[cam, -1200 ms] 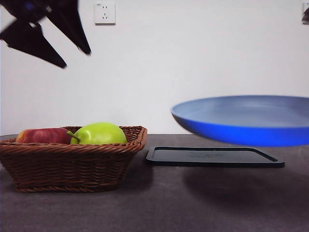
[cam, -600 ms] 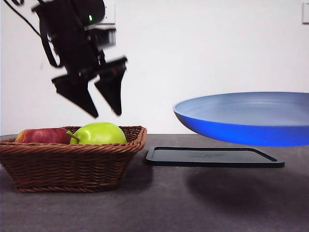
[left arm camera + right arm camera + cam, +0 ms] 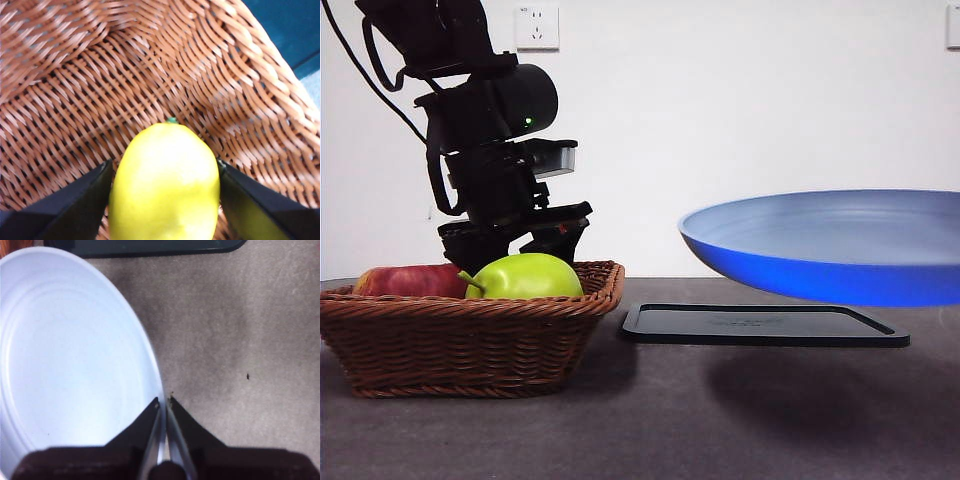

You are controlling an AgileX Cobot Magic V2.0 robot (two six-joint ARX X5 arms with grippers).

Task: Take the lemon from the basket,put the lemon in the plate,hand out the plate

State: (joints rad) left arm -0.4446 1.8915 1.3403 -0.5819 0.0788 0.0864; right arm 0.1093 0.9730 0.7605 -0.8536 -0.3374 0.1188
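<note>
Fingers (image 3: 65,210) of the left gripper (image 3: 165,200) are spread apart, one on each side of the small bright yellow oval lemon (image 3: 165,185), right up against its flanks or nearly so; can't tell for sure if they actually press on it. That lemon sits between them on the floor of the brown woven wicker basket (image 3: 150,75), long axis running straight out away from the fingers, with its little green nub end pointing away from them toward the basket's far wall. From the front the same gripper (image 3: 515,240) is down at the basket's (image 3: 470,340) braided rim, behind the big yellow-green pear-like fruit (image 3: 525,277); the lemon itself is hidden in that view.

Right gripper (image 3: 164,402) has its fingers (image 3: 176,412) clenched on the rim of the wide shallow matte blue plate (image 3: 70,355), the rim pinched between them. Front view shows the plate (image 3: 820,250) held up in the air over the flat black rectangular tray (image 3: 760,325), roughly level, not touching the grey surface (image 3: 650,420).

Count: one lemon, one basket, one plate, one tray, one yellow-green fruit, one red apple (image 3: 410,281) beside it in the basket.
</note>
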